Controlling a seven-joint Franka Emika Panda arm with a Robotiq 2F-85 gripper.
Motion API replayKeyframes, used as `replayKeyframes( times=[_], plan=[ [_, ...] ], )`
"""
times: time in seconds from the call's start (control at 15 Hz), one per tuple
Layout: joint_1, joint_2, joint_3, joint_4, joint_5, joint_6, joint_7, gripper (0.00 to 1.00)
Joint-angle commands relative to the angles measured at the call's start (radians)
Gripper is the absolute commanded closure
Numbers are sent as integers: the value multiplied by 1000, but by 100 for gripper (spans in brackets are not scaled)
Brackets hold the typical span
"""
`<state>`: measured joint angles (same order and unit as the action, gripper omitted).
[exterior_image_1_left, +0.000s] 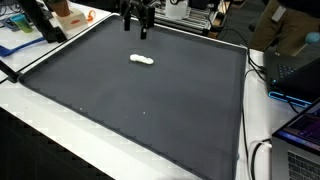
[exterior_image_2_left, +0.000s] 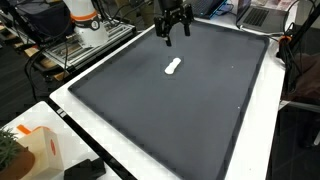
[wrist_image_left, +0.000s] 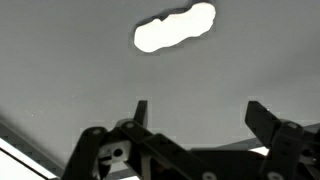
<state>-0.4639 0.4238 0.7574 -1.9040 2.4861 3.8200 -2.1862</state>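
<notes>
A small white lumpy object (exterior_image_1_left: 142, 60) (exterior_image_2_left: 173, 67) lies on the dark grey mat (exterior_image_1_left: 140, 100) (exterior_image_2_left: 170, 110). In the wrist view the white object (wrist_image_left: 174, 27) appears bright near the top, ahead of the fingers. My gripper (exterior_image_1_left: 142, 30) (exterior_image_2_left: 175, 33) (wrist_image_left: 200, 115) hangs above the mat's far edge, a short way from the white object and not touching it. Its two black fingers stand wide apart with only bare mat between them.
A white table border (exterior_image_1_left: 60, 140) (exterior_image_2_left: 110, 150) surrounds the mat. Laptops and cables (exterior_image_1_left: 295, 70) crowd one side. An orange-and-white box (exterior_image_2_left: 45, 150) and a plant sit at a near corner. The arm's white base (exterior_image_2_left: 85, 25) stands beyond the mat.
</notes>
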Motion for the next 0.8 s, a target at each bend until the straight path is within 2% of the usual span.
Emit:
replayKeyframes(
  times=[0.0,0.07,0.13,0.33,0.47,0.53,0.6,0.73],
  plan=[
    [-70,41,76,27,26,28,-39,0],
    [-68,35,69,29,27,31,-43,0],
    [-28,9,29,12,24,5,-31,0],
    [-49,17,48,18,24,7,-31,0],
    [-31,50,29,64,3,82,-35,0],
    [9,54,-26,92,59,105,-90,0],
    [-35,88,29,112,22,155,-72,0],
    [-66,132,64,169,30,218,-97,0]
  ],
)
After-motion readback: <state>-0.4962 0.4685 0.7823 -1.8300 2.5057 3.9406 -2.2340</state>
